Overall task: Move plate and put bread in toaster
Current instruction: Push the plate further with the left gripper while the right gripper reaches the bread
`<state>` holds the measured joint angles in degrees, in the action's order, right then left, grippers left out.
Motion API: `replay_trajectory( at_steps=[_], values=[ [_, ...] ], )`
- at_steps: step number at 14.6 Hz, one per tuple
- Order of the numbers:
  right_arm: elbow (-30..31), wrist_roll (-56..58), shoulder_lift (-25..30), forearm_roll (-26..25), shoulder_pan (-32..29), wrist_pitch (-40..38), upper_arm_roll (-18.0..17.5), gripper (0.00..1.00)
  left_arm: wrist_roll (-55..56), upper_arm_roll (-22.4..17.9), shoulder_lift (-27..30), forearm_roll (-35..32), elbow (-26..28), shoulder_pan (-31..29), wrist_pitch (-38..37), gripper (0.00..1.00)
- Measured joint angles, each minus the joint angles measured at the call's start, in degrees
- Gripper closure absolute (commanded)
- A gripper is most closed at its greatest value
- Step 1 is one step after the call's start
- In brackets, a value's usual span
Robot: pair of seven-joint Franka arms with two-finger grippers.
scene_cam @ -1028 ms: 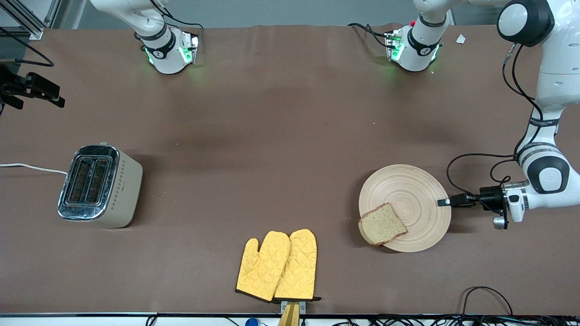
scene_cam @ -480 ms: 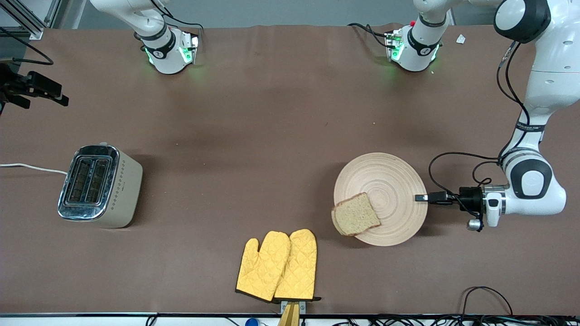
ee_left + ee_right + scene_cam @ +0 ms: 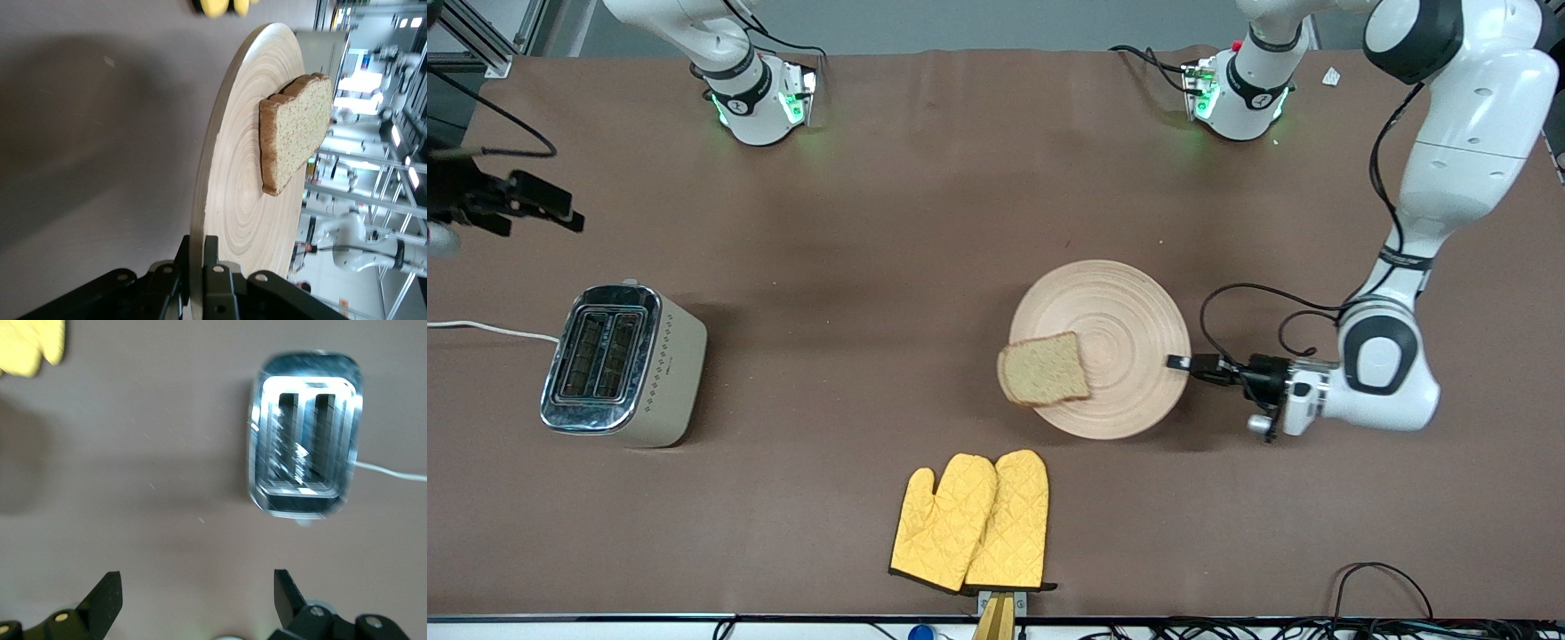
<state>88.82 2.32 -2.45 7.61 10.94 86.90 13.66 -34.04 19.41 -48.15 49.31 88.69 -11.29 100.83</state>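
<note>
Left tool [image 3: 1178, 362] clamped on the plate's [image 3: 1129, 311] rim with the bread [image 3: 1045, 368] on it, well short of the toaster [image 3: 624, 364]; right tool [image 3: 197, 600] spread wide, empty above the toaster; plate move underway, bread-loading not yet begun.

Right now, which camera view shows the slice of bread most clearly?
The left wrist view: the bread is seen close up on the plate, showing its crust, crumb and thickness. The front view shows the bread whole but small, overhanging the plate's rim. The right wrist view does not show it.
</note>
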Motion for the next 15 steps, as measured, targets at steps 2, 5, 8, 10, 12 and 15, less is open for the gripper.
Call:
replay_trajectory(
  at_steps=[2,5,8,10,12,15],
  values=[
    [-0.1,-1.3,-3.3,1.5,0.4,4.7,-0.1,0.00,0.0,0.0,0.0,0.0,0.4,3.2,1.0,1.00],
    [0.1,-7.2,-8.8,3.1,1.2,11.7,-1.1,0.00,-0.1,0.1,-0.1,0.1,2.0,7.5,5.5,1.00],
    [2.2,-11.6,-13.1,3.3,1.8,19.7,-4.6,0.00,-0.2,0.8,-0.2,1.2,4.2,12.0,10.1,1.00],
    [7.2,-12.7,-15.1,3.3,2.7,27.5,-6.6,0.00,-1.2,0.9,-0.3,1.8,5.1,15.0,14.2,1.00],
    [13.1,-14.4,-16.2,3.3,4.0,35.3,-8.3,0.00,-2.9,0.9,-0.6,4.7,5.9,17.5,17.4,1.00],
    [22.1,-17.5,-16.1,3.4,5.4,46.2,-12.0,0.00,-6.7,0.9,-1.4,9.3,6.6,20.1,20.8,1.00]
  ],
)
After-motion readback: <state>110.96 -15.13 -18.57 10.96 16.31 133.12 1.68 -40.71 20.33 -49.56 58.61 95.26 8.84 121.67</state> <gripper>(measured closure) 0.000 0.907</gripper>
